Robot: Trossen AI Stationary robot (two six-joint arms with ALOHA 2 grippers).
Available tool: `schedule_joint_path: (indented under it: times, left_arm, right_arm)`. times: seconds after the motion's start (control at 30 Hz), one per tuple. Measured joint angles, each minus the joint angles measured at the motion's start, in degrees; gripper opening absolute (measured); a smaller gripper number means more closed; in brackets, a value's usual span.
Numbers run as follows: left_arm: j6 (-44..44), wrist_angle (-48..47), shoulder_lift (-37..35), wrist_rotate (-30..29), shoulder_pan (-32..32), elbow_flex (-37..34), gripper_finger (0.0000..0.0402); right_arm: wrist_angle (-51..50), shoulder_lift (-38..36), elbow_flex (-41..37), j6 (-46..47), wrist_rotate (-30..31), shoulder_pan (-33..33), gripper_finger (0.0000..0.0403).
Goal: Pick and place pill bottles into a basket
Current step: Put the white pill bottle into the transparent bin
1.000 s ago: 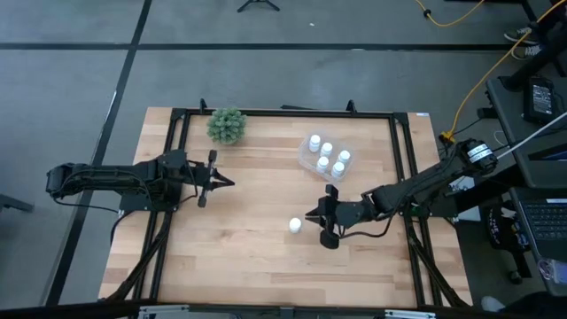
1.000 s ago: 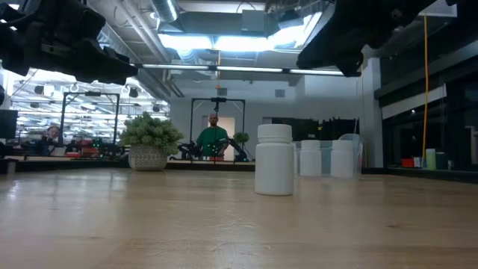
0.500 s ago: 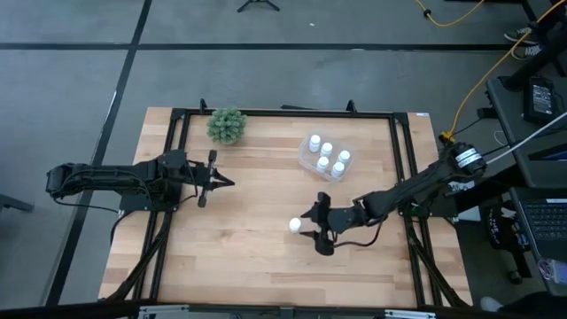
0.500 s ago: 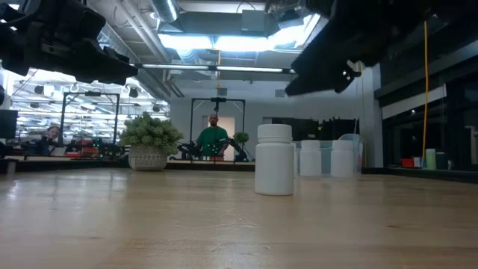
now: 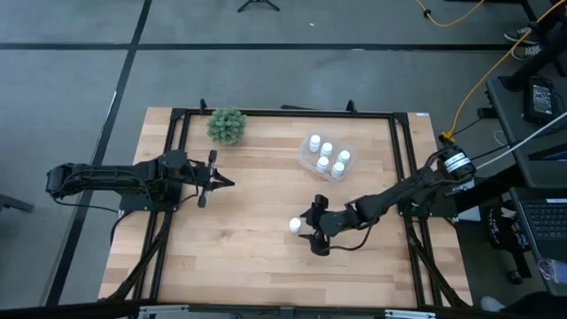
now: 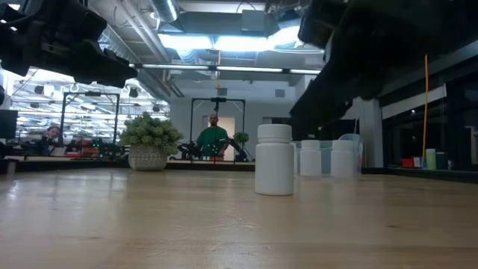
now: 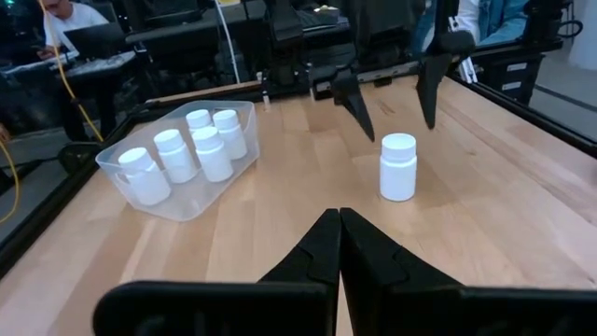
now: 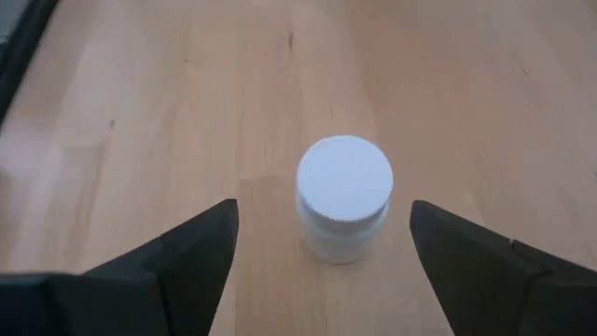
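Observation:
One white pill bottle (image 5: pixel 295 225) stands upright on its base, alone on the wooden table (image 5: pixel 248 248). My right gripper (image 5: pixel 309 228) is open just to the bottle's right. In the right wrist view the bottle (image 8: pixel 343 196) stands just ahead of the gap between the two spread fingers, which do not touch it. The clear basket (image 5: pixel 305 159) sits at the far right and holds several upright pill bottles (image 7: pixel 191 149). My left gripper (image 5: pixel 229 182) is shut and waits at the table's left, holding nothing.
A green bushy plant (image 5: pixel 227 125) stands near the far edge, left of centre. A black frame (image 5: pixel 403 168) runs along the table's sides. Bare wood lies between the lone bottle and the basket. People show in the room behind the table.
My right gripper has moved toward the table's left, toward the lone bottle, and has come down lower. Its fingers have spread from nearly shut to wide open. The bottle has stayed in place.

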Motion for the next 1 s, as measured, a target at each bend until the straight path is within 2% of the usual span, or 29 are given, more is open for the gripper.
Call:
schedule_joint_path:
  times: [0.23,1.0]
  left_arm:
    - [0.0,-0.06,0.0,0.0,0.0,0.0,0.0002]
    - [0.0,-0.08,0.0,0.0,-0.01,0.0,0.0002]
  right_arm:
    - [3.19,3.2,0.0,-0.11,0.14,-1.67,0.0319]
    - [6.25,4.55,0.02,-1.85,0.56,-1.92,0.0319]
